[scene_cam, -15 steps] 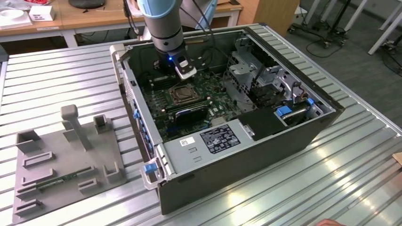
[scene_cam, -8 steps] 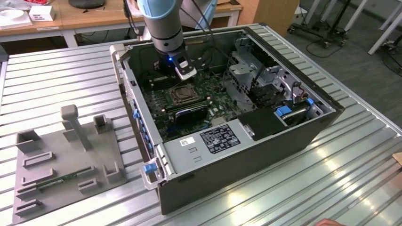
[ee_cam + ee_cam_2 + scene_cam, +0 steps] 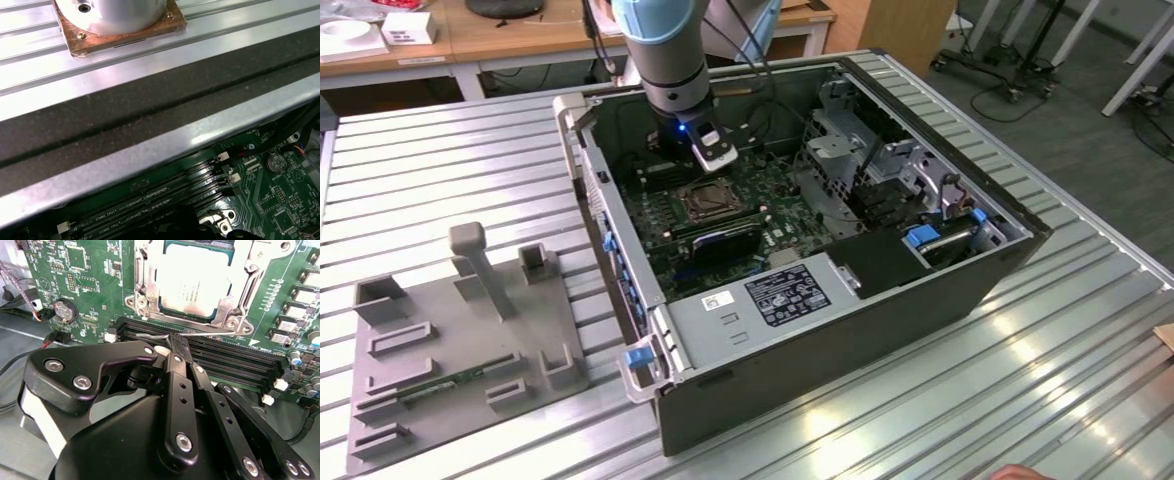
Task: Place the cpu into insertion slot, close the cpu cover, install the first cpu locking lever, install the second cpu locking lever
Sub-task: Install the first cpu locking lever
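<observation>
while open computer case (image 3: pixel 854 335) on desk (image 3: pixel 1014 400) holds motherboard (image 3: pixel 85 270), cpu (image 3: pixel 195 277) sits in insertion slot (image 3: pixel 239 326), cpu cover (image 3: pixel 146 275) down around it; claw (image 3: pixel 176 344) pinched together on thin locking lever (image 3: pixel 215 333) over memory slots (image 3: pixel 235 365).

Arm (image 3: pixel 670 60) is showing a pale-blue joint cap over a grey tube, blue light (image 3: pixel 683 127) glowing at the wrist, white camera block (image 3: pixel 712 150) sitting under it. The end effector (image 3: pixel 175 342) is wearing matte-black linkage bars, silver screws (image 3: pixel 183 441) and a cream band (image 3: pixel 37 421) at its base.
</observation>
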